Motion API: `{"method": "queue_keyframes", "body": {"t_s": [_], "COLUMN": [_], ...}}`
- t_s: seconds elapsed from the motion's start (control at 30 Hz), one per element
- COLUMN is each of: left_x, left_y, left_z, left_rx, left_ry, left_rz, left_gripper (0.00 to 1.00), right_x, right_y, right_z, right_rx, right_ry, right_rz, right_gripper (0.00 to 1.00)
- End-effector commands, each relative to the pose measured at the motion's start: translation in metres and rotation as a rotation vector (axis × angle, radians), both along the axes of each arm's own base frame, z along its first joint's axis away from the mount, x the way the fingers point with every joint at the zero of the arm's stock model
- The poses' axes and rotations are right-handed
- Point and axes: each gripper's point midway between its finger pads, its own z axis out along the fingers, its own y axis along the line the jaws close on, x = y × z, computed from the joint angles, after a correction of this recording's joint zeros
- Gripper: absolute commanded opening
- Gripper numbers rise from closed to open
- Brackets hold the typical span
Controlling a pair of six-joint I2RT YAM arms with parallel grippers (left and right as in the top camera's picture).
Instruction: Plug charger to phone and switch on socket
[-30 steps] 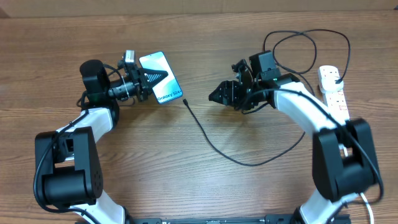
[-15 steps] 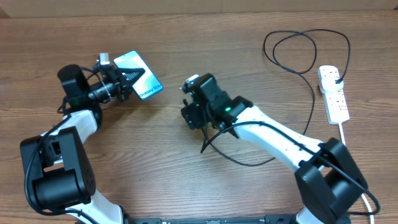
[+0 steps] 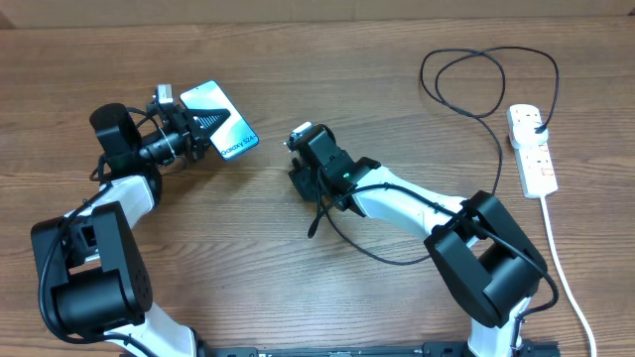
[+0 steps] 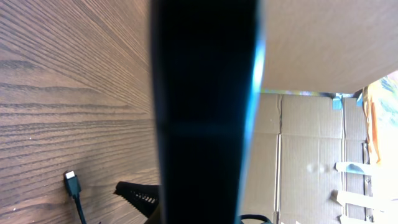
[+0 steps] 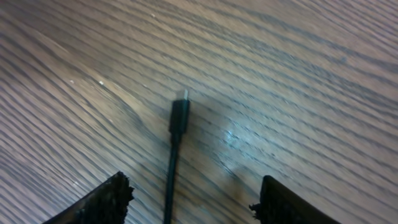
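Left gripper jaws clamped; right gripper jaws spread, facing down.

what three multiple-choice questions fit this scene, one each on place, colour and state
1. Where on the table does the socket lie?
A the middle
B the robot's right side
C the robot's left side
2. What colour is the charger cable?
A white
B red
C black
3. How is the right gripper?
A open above the connector
B shut on the connector
C shut on the socket
Answers: 1 B, the overhead view shows it near the right edge; 2 C, it is black against the wood; 3 A, its fingers stand apart either side of the connector.
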Motion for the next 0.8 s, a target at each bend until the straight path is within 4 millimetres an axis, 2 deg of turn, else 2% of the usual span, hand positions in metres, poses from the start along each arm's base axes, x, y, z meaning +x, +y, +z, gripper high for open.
{"method": "queue_keyframes", "body": {"t_s": [0.0, 0.2, 0.4, 0.53, 0.77], "left_x": [-0.001, -0.001, -0.001, 0.0, 0.0], "left_y": [-0.002, -0.002, -0.002, -0.002, -0.002], "left_z": [0.01, 0.01, 0.01, 0.01, 0.01], "left_rx": [0.013, 0.013, 0.014, 0.016, 0.016], "left_ry": [-0.054, -0.054, -0.056, -0.056, -0.056], "left_rz": [-0.029, -0.029, -0.029, -0.026, -0.026], "left_gripper": [0.04, 0.04, 0.04, 0.04, 0.04], "right_x": [-0.002, 0.001, 0.003, 0.005, 0.013], "right_y": [0.011, 0.013, 0.016, 0.019, 0.022], "right_z": [-0.007, -0.018, -0.028, -0.026, -0.029], "right_rx": [0.02, 0.018, 0.022, 0.033, 0.041], "right_ry": [0.013, 0.014, 0.013, 0.001, -0.032], "right_rz": [0.028, 0.028, 0.03, 0.032, 0.021], "right_gripper": [0.63, 0.5, 0.47, 0.41, 0.38]}}
